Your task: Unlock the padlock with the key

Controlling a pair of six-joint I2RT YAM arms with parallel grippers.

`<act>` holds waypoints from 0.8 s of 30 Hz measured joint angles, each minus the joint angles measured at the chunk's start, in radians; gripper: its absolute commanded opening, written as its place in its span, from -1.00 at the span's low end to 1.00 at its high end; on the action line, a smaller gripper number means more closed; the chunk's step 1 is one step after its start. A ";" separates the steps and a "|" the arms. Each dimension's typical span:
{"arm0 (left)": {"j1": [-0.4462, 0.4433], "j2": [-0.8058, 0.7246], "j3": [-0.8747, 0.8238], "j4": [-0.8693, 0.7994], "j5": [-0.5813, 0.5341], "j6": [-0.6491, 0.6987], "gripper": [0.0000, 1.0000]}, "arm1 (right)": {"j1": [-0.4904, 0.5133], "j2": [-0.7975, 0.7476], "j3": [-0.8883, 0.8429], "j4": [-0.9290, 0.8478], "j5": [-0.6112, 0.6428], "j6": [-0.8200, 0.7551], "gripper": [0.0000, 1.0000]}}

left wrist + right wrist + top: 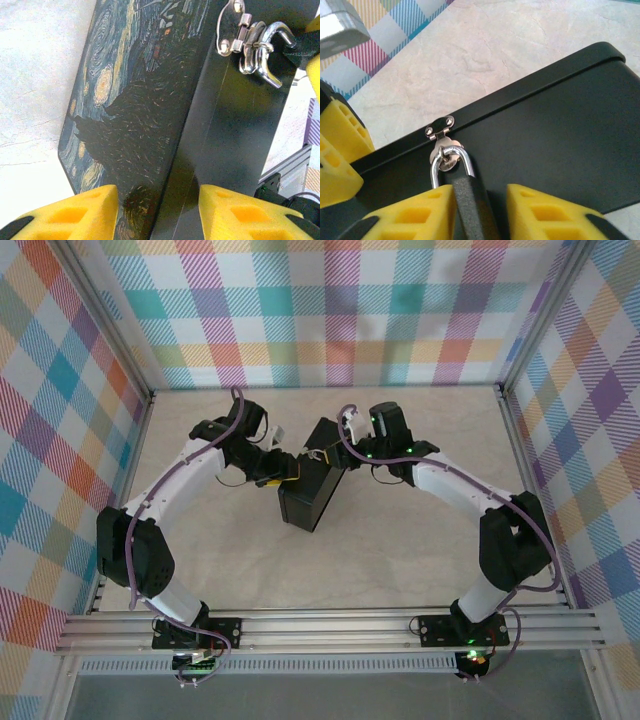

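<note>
The padlock (470,207) is cut off by the bottom edge of the right wrist view, so its lower body is lost. Whether it is pressed by both pads (420,212) of the right end effector (480,197) cannot be told. In the left wrist view the painted box (140,110) is cropped at top and bottom. Its contact with the left end effector (159,200) is hidden there, and the padlock's body is clipped at the right edge. From above, the padlock is too small to be resolved.

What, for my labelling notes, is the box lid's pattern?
The lid bears a blue-and-yellow starry-night painting, clearest in the left wrist view.
</note>
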 measured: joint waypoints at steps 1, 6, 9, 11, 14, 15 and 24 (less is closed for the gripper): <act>0.000 0.002 0.000 0.000 0.005 0.000 -0.11 | 0.001 0.000 0.000 0.002 0.003 0.010 -0.61; -0.003 0.009 -0.002 0.008 0.050 0.000 -0.16 | 0.021 -0.013 -0.010 0.025 0.061 0.096 -0.84; -0.013 0.011 -0.007 0.013 0.069 0.000 -0.16 | 0.035 -0.026 -0.022 0.032 0.100 0.165 -0.88; -0.023 0.013 -0.009 0.019 0.077 0.000 -0.17 | 0.047 -0.032 -0.025 0.042 0.131 0.206 -0.90; -0.035 0.024 -0.009 0.028 0.090 0.000 -0.18 | 0.072 -0.034 -0.026 0.055 0.179 0.275 -0.94; -0.035 0.028 -0.008 0.031 0.098 -0.001 -0.18 | 0.080 -0.034 -0.029 0.064 0.194 0.302 -0.94; -0.040 0.032 -0.010 0.048 0.109 -0.001 -0.20 | 0.146 -0.032 -0.048 0.140 0.361 0.461 -0.95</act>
